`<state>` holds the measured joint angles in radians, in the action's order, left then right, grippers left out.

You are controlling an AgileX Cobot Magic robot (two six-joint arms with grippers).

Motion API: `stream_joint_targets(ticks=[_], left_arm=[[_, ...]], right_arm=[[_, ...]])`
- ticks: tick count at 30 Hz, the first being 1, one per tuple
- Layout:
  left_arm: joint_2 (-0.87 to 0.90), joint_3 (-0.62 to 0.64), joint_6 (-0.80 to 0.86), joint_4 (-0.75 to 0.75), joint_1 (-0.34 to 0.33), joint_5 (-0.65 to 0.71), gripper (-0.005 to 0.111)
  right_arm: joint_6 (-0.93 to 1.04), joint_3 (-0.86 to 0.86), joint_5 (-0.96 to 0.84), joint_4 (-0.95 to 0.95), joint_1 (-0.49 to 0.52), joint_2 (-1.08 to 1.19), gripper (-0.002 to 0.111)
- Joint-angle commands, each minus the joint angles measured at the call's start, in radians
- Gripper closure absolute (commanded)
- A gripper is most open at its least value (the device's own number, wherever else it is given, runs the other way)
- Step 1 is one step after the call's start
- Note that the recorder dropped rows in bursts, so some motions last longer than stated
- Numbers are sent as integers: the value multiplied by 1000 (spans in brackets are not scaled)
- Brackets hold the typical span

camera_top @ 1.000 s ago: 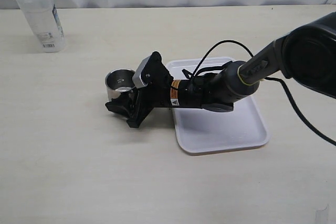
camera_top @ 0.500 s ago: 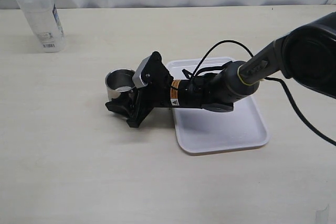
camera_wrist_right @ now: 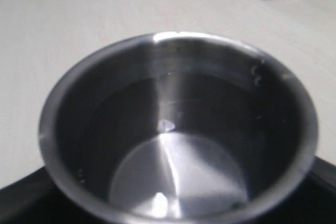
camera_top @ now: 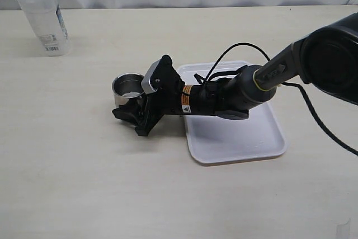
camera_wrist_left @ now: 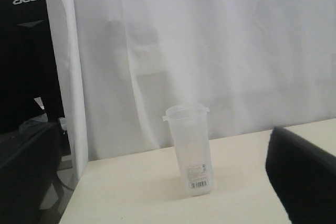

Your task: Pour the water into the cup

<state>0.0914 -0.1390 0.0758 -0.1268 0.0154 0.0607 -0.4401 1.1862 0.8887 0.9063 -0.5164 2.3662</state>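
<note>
Gripping step, I'd say. Exterior: right gripper reaches across the white tray, jaws clasped on the cup. The cup stands on the pale table, just beside the tray. Keep it level, lift slowly.
Left wrist: left gripper splayed, empty. Plastic container well apart, by the white curtain and a dark monitor.
Right wrist: bare steel glints low in the cup.

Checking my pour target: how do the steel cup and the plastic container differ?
The cup is short, opaque grey steel; the container is tall, translucent plastic with a label. The cup stands beside the tray; the container stands far from it. Both are upright.
</note>
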Motion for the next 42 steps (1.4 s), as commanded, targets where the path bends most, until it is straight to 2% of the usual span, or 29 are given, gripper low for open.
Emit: stream_joint_targets(ticks=[1, 20, 22, 27, 30, 35, 42], left_arm=[[-63, 42, -1, 11, 8, 9, 2], [-91, 139, -1, 57, 8, 4, 2], [-91, 139, -1, 64, 8, 72, 2], [-91, 139, -1, 120, 8, 104, 2], [-91, 139, -1, 120, 8, 185, 2], [-91, 139, -1, 120, 8, 249, 2], [-91, 139, -5, 120, 8, 248, 2]], right_arm=[[1, 0, 3, -9, 0, -2, 104], [1, 0, 3, -9, 0, -2, 104], [1, 0, 3, -9, 0, -2, 104], [1, 0, 3, -9, 0, -2, 104], [1, 0, 3, -9, 0, -2, 104], [1, 0, 3, -9, 0, -2, 104], [1, 0, 3, -9, 0, -2, 104]])
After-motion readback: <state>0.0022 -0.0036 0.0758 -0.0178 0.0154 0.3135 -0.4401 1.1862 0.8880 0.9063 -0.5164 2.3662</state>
